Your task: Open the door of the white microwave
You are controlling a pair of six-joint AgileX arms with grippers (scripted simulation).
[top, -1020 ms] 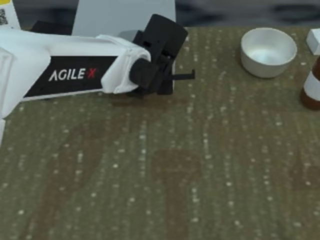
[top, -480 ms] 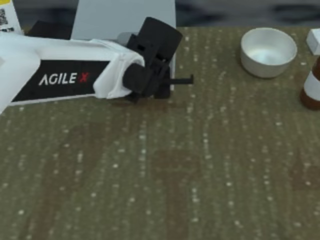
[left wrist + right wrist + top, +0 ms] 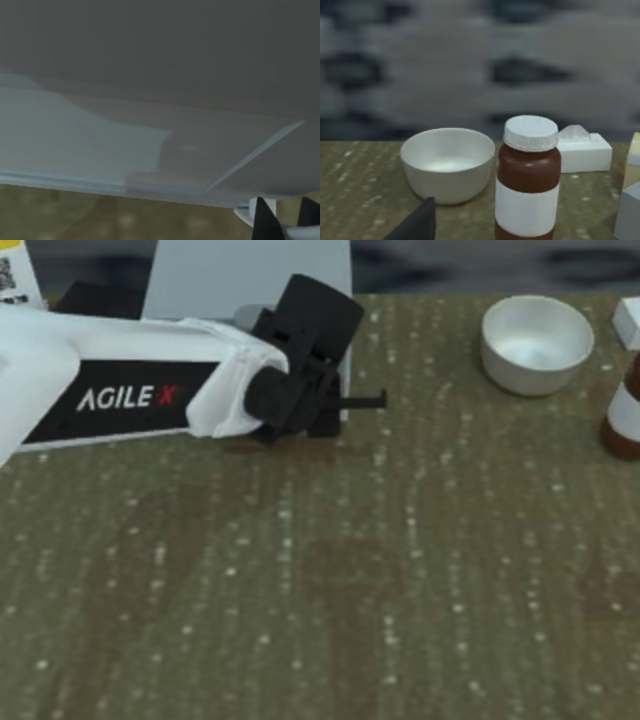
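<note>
The white microwave (image 3: pixel 250 275) sits at the bench's (image 3: pixel 400 590) far edge, left of centre, cut off at the top and half hidden by the left arm. Its door (image 3: pixel 150 100) faces the near side and fills the left wrist view. The left claw (image 3: pixel 345 400) sits at the door's right end — grip state unclear. Right claw (image 3: pixel 415 225): barely visible, near the bowl (image 3: pixel 447 162) and bottle (image 3: pixel 527 177).

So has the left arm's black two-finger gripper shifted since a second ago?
Yes. The left gripper drew slightly toward the top view's left, away from the white bowl, along the white microwave front; no change over the last half second.
</note>
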